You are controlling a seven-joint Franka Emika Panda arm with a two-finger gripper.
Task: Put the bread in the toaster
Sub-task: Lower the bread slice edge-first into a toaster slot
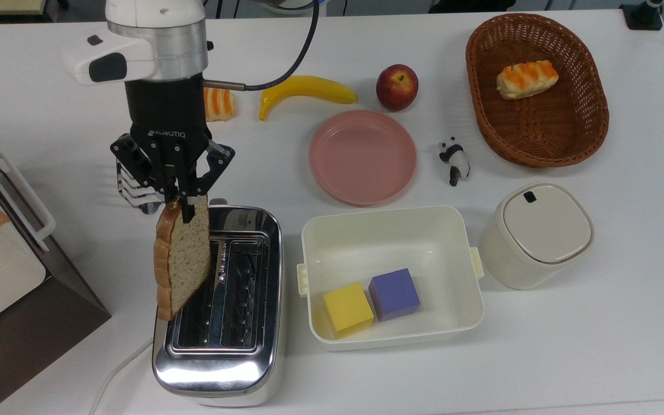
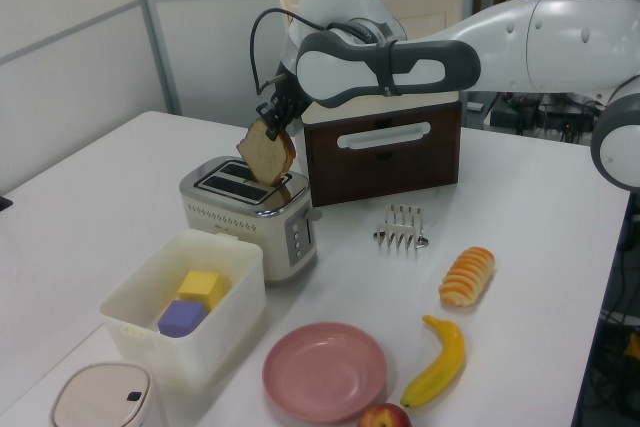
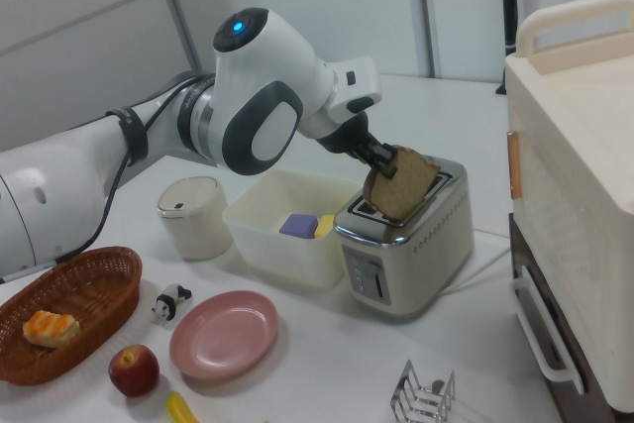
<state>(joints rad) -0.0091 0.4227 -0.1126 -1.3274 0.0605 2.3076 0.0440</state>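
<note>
Bread held on edge above the toaster's outer slot

In the top view, from left to right: the wire toast rack (image 1: 136, 187) lies just left of the fingers (image 1: 188, 208); the gripper (image 1: 184, 203) is clamped on the top crust of the bread (image 1: 182, 262), which hangs tilted below the fingertips, over the top view's left slot and left rim of the toaster (image 1: 219, 300). In the left view the slice (image 2: 267, 155) hangs just above the chrome body (image 2: 250, 215), lower corner near the slots. Right of the fingers in the top view lie a striped roll (image 1: 218, 104), a banana (image 1: 306, 89), a pink plate (image 1: 362, 157), and the cream tub (image 1: 464, 271) with two blocks.
</note>
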